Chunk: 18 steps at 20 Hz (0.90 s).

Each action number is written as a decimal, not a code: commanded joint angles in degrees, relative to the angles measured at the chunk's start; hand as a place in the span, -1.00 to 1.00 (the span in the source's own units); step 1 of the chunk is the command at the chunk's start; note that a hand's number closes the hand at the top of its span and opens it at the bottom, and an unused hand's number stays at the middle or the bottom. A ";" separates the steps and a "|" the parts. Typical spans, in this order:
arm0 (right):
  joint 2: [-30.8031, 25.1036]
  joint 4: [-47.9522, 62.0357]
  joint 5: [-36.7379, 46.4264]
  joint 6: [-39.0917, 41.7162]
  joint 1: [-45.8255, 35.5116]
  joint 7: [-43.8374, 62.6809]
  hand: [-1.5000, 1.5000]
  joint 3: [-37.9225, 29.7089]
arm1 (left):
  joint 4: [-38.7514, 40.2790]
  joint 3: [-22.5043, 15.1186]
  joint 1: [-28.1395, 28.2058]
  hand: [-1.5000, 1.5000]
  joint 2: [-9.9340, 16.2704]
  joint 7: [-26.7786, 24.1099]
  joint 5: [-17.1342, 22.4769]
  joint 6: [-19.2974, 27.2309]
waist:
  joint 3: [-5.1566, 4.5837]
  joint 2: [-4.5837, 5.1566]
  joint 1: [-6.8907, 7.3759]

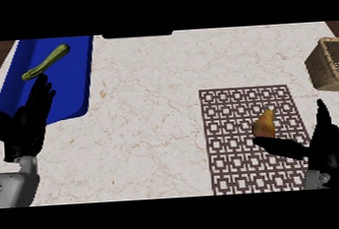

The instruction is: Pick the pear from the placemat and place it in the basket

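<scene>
Right hand (325, 146) open, thumb just under pear (264, 124) on placemat (236, 147); left hand (24, 123) open, resting; basket (331, 64) far right.

counter (150, 112) open between pear (264, 124) and basket (331, 65) | no obstacles

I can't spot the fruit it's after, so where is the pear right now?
In the head view the pear lies on the patterned placemat at the right, just beyond the thumb of the right hand; the basket sits farther back.
</scene>
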 commanded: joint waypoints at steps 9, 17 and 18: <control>2.89 11.67 2.28 -1.12 -4.18 -0.37 -1.00 -2.37 | 3.80 6.39 -2.15 0.00 -1.07 0.46 -0.82 -6.35 | -0.01 0.05 0.06; 1.22 13.07 -1.97 -1.18 -2.41 -6.59 -1.00 -5.94 | -4.35 2.62 0.62 0.00 -7.95 4.22 -8.21 -1.91 | 0.01 -0.01 0.10; 1.02 15.04 -1.55 -1.06 -2.12 -7.84 -1.00 -5.40 | -0.18 7.62 0.81 0.00 -3.77 0.94 -3.68 -8.25 | 0.00 0.02 0.11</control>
